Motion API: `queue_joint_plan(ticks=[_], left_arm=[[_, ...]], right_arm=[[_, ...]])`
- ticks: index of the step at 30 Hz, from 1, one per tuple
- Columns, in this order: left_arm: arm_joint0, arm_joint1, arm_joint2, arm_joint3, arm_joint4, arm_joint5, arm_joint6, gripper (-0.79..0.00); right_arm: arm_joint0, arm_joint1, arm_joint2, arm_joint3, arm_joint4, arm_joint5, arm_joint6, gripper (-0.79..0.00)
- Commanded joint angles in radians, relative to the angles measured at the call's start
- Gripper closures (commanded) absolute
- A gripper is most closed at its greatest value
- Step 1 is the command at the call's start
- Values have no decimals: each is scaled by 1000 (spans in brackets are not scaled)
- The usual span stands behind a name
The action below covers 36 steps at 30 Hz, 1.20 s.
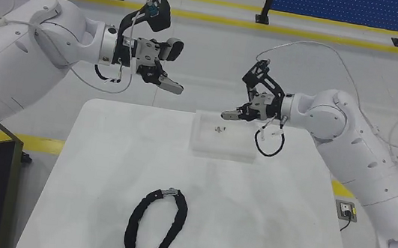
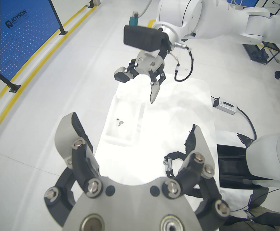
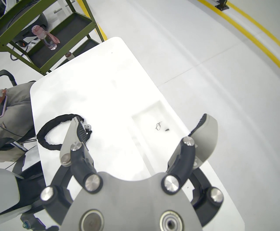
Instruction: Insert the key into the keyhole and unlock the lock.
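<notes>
A small metal key (image 1: 219, 129) lies in a shallow white tray (image 1: 219, 152) at the table's far edge; it also shows as the key (image 2: 120, 123) and the key (image 3: 158, 125). The lock, a black fabric-covered loop (image 1: 157, 226) with a metal end (image 2: 169, 163), lies on the table near the front. My left gripper (image 1: 167, 80) hangs open in the air beyond the table's far edge, left of the tray. My right gripper (image 1: 229, 115) is open high above the tray. Both hold nothing.
The white table (image 1: 100, 186) has rounded corners. A dark green cart (image 3: 43, 43) with a pink bottle stands off the table's left side. A grey box with a cable (image 2: 225, 106) lies on the floor to the right.
</notes>
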Motion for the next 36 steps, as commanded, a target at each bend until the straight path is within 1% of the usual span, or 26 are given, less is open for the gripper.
queue_joint_plan(ticks=[1, 3, 5, 8, 12, 15, 20, 21, 22, 23, 27, 36], left_arm=[[0, 0, 0, 0, 0, 0, 0, -785], [0, 0, 0, 0, 0, 0, 0, -785], [0, 0, 0, 0, 0, 0, 0, -785], [0, 0, 0, 0, 0, 0, 0, -785], [0, 0, 0, 0, 0, 0, 0, -785], [0, 0, 0, 0, 0, 0, 0, -785], [0, 0, 0, 0, 0, 0, 0, -785], [0, 0, 0, 0, 0, 0, 0, -785], [0, 0, 0, 0, 0, 0, 0, -785], [0, 0, 0, 0, 0, 0, 0, -785], [0, 0, 0, 0, 0, 0, 0, -785], [0, 0, 0, 0, 0, 0, 0, -785]], right_arm=[[23, -26, -38, 31, -33, 46, -12, -785], [40, -51, -71, 48, -82, 109, -37, -785], [51, -76, -97, 72, -89, 151, -55, -785], [58, -113, -131, 119, -76, 216, -71, -785], [65, -164, -179, 197, -61, 278, -55, -785], [66, -202, -205, 263, -31, 299, -50, -785], [70, -261, -239, 374, -7, 299, -49, -785], [72, -272, -246, 404, -10, 320, -37, -785], [84, -284, -256, 402, -28, 311, -36, -785], [82, -295, -250, 420, 1, 301, -51, -785], [97, -335, -259, 499, 16, 309, -36, -785], [97, -335, -259, 499, 16, 309, -36, -785]])
